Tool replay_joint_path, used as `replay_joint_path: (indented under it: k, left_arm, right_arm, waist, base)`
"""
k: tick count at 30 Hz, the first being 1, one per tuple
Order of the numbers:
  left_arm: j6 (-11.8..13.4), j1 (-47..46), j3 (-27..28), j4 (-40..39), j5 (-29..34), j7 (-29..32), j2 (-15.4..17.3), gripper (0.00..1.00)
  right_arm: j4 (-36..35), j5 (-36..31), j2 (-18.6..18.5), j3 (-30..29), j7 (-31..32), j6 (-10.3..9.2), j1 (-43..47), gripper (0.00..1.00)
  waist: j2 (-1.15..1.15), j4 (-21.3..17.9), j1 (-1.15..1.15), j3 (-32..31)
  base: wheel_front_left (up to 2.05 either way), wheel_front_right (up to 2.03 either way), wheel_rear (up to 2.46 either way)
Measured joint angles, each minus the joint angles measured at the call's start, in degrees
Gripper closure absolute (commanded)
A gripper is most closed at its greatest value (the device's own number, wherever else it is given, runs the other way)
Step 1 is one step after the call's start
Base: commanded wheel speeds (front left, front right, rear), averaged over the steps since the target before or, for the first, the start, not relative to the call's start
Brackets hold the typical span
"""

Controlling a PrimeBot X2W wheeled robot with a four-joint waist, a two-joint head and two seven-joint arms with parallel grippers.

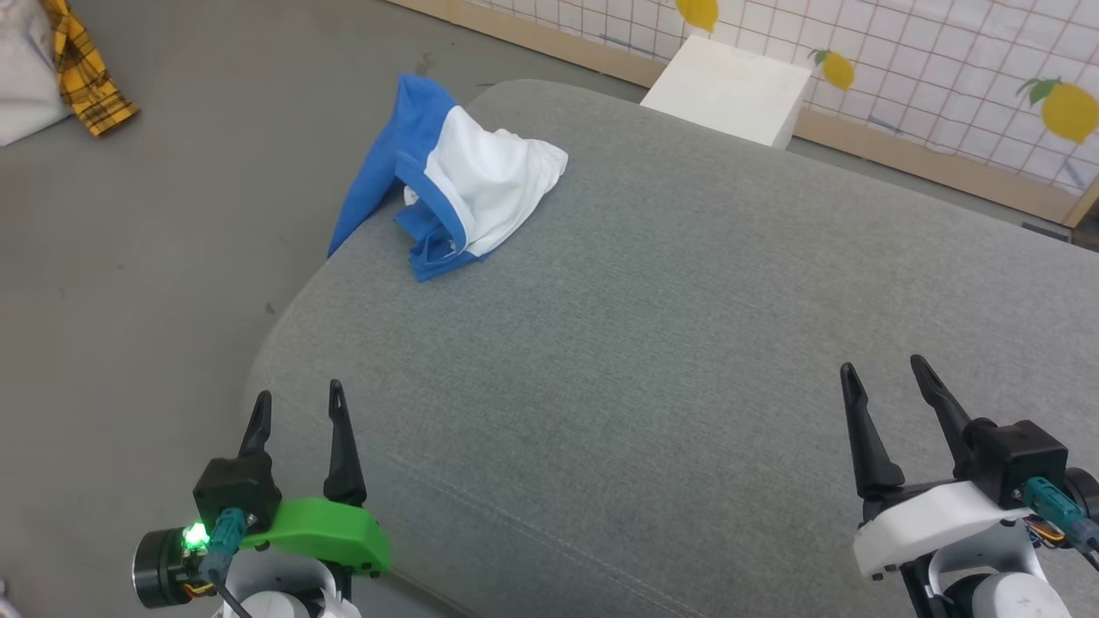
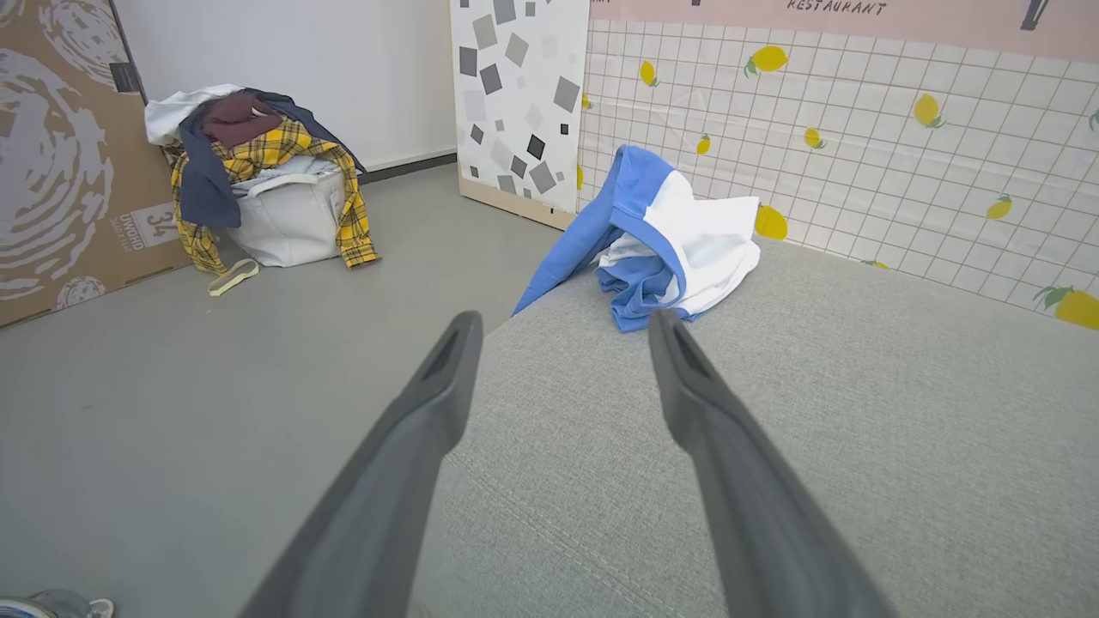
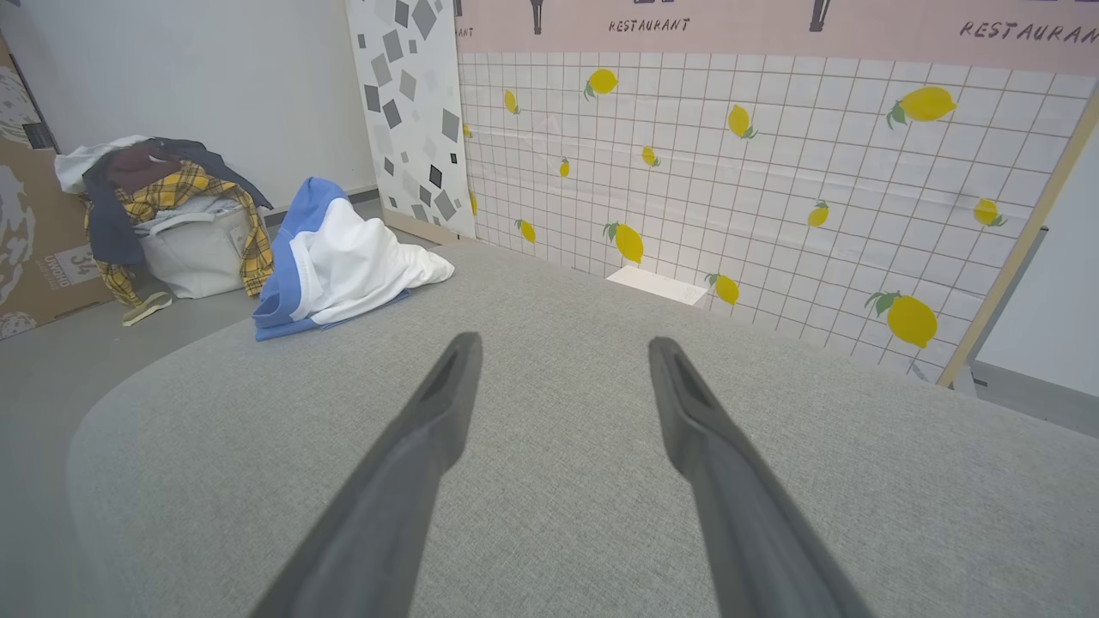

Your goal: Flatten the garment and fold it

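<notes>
The garment [image 1: 464, 176], white with bright blue sleeves, lies crumpled in a heap at the far left corner of the grey cushioned surface [image 1: 687, 343]. One blue part hangs over the left edge. It is also seen in the left wrist view [image 2: 665, 236] and the right wrist view [image 3: 343, 257]. My left gripper [image 1: 296, 399] is open near the front left edge, well short of the garment, nothing between its fingers. My right gripper [image 1: 884, 369] stands open at the front right, far from the garment.
A white box [image 1: 730, 90] sits on the floor behind the surface, against a lemon-patterned tiled wall [image 1: 944, 69]. A pile of clothes on a white bag [image 2: 258, 189] lies on the grey floor to the left, next to a cardboard panel [image 2: 60, 154].
</notes>
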Motion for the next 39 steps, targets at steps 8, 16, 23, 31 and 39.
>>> replay_joint_path:
  k: [8, 16, 23, 31, 39]
  left_arm:
    - [0.85, -0.05, -0.52, 0.4, -0.82, -0.81, 0.43, 0.0]
    - [1.62, -0.15, -1.05, 0.83, -2.2, -1.8, 0.88, 0.0]
    - [2.58, -0.51, -1.56, 1.16, -3.15, -2.53, 1.29, 0.0]
    - [3.63, -1.0, -1.91, 1.38, -3.96, -3.54, 1.7, 0.0]
    - [4.52, -1.28, -2.4, 1.77, -5.6, -4.24, 1.85, 0.0]
  right_arm:
    - [0.0, 0.34, 0.01, -0.31, -0.49, 0.0, -0.05, 0.0]
    - [0.01, 0.52, 0.01, -0.38, -0.97, 0.0, -0.48, 0.0]
    - [0.0, 0.76, 0.03, -0.75, -1.23, 0.0, -0.89, 0.0]
    - [-0.01, 1.09, 0.05, -0.96, -1.54, 0.0, -1.2, 0.0]
    - [-0.02, 1.46, 0.1, -1.34, -1.9, 0.0, -1.4, 0.0]
  waist:
    - [0.0, 2.03, 0.0, 0.18]
    - [0.0, 3.86, 0.0, 0.48]
    - [0.0, 5.48, 0.0, 0.83]
    - [0.0, 7.21, 0.0, 1.33]
    - [0.0, 8.18, 0.0, 2.33]
  base:
    - [0.0, 0.0, 0.0]
    - [0.0, 0.0, 0.0]
    - [0.0, 0.0, 0.0]
    - [0.0, 0.0, 0.0]
    - [0.0, 0.0, 0.0]
